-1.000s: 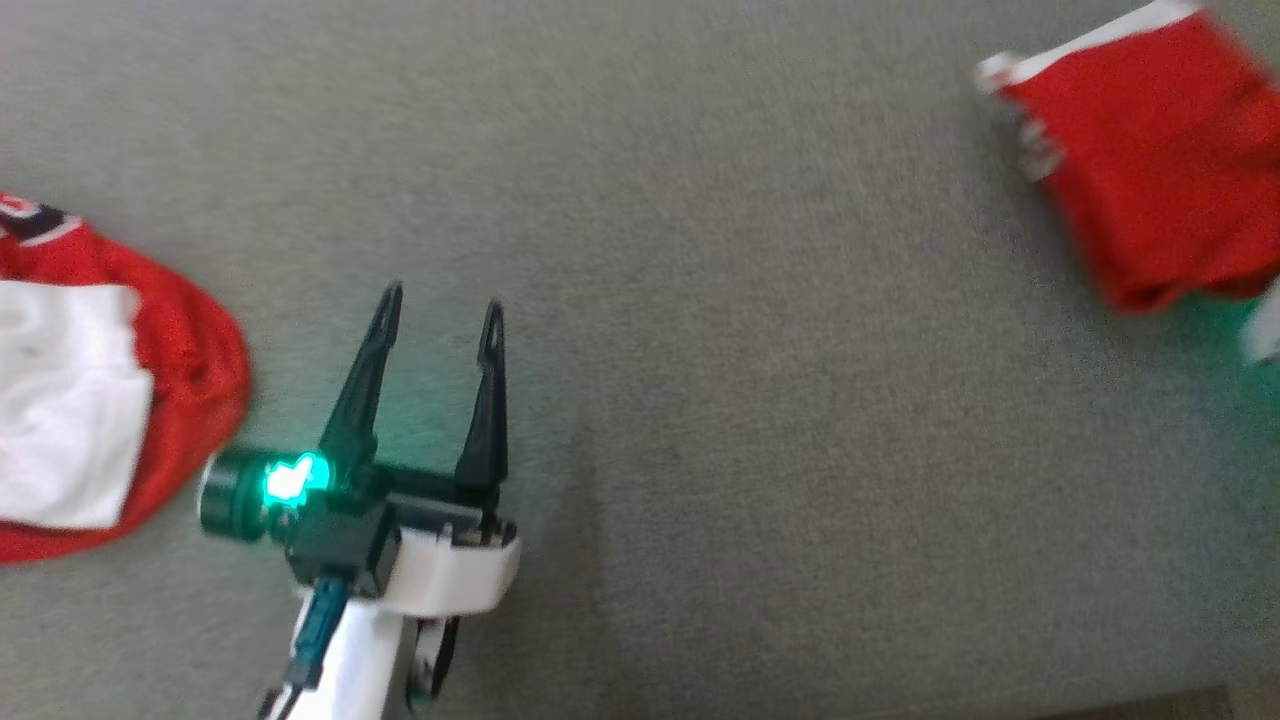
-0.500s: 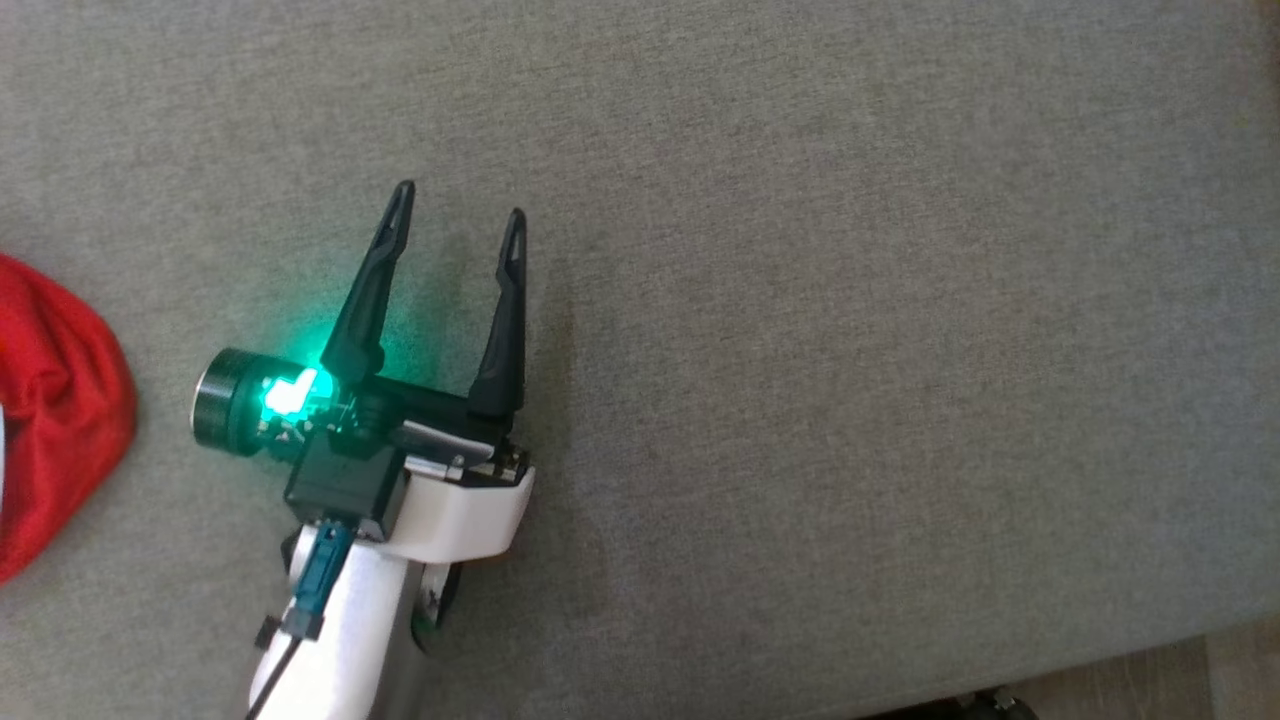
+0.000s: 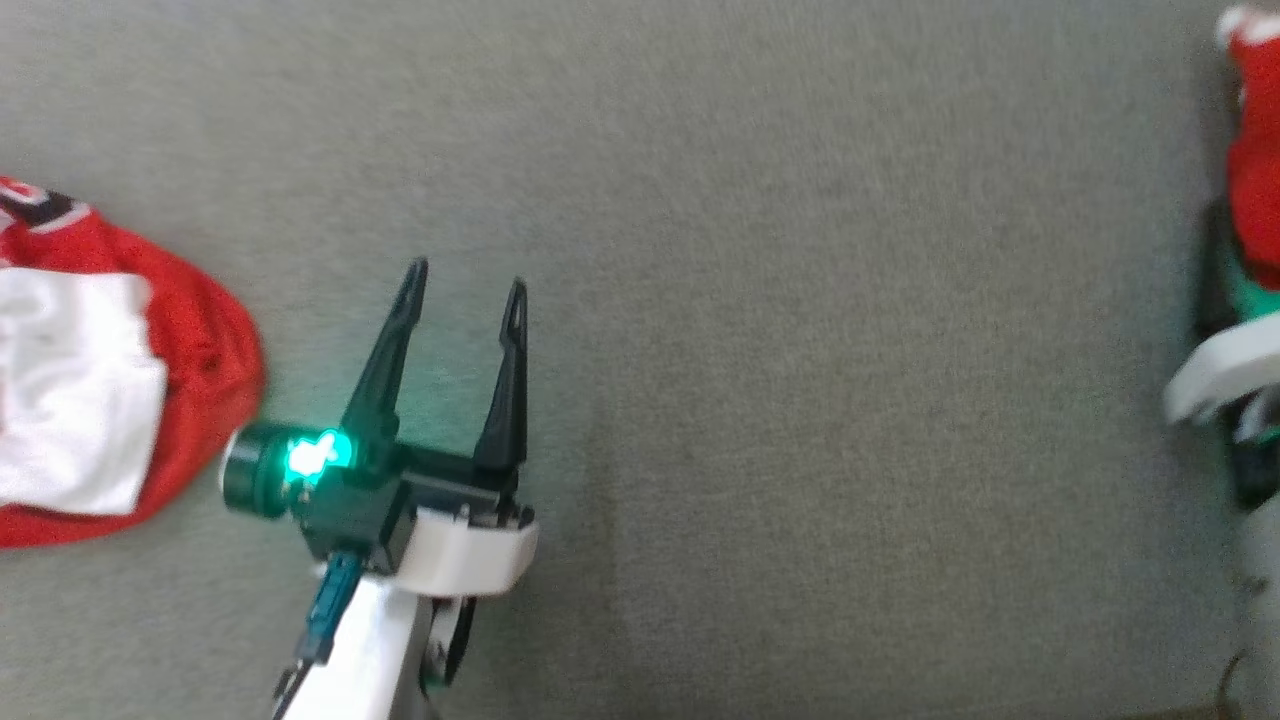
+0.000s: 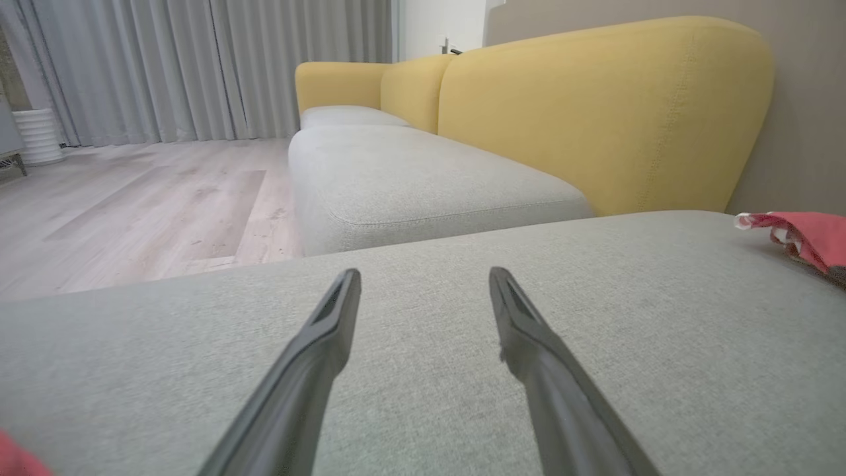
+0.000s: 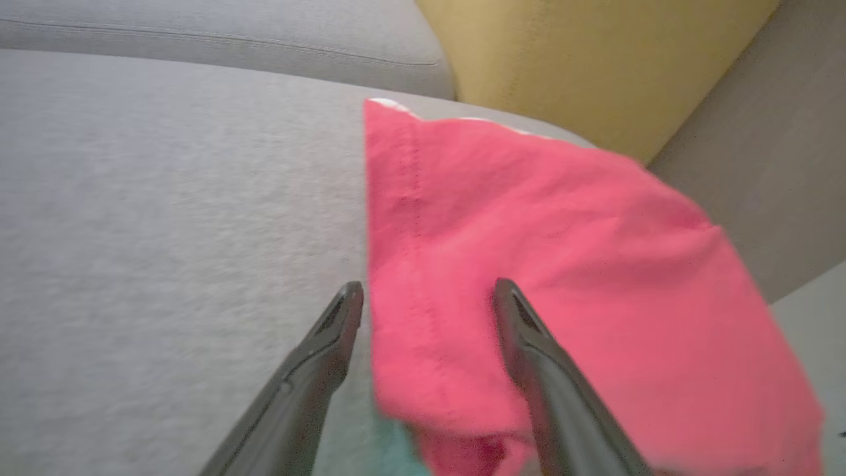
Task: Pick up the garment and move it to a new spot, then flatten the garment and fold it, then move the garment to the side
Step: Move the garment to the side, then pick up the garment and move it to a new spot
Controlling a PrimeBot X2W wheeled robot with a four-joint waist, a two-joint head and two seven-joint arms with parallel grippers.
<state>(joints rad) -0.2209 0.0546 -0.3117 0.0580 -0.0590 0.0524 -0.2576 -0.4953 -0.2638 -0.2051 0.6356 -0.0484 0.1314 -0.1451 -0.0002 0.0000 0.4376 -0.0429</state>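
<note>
Since half a second ago my head has swung a little to the left, and red cloth sits at both edges of the head view again. My right gripper (image 5: 429, 286), clamped 1 second ago, now has its 2 fingers spread wide and holds nothing. The garment (image 5: 529, 231) lies folded on the seat (image 5: 132, 231) under and ahead of it. Its stitched left edge runs up between my fingertips, and my right finger reaches over the red cloth. Whether that finger touches it I cannot tell.

My left gripper (image 3: 467, 275) is spread just as wide and empty, above bare grey seat, with a green light glowing at its base. A red-and-white jersey (image 3: 190, 350) lies crumpled near its left side, apart from the fingers.

From the head, the garment is a blurred red strip at the far right edge, with my pale right arm (image 3: 1215, 375) below it. The right wrist view shows it as a flat folded panel with white trim at its far corner, close to the yellow backrest (image 5: 562, 53). The left wrist view catches it well off to the right, and beyond the seat shows a wooden floor (image 4: 132, 198) and grey curtains (image 4: 198, 66). Nothing stands between either gripper and the cloths.
</note>
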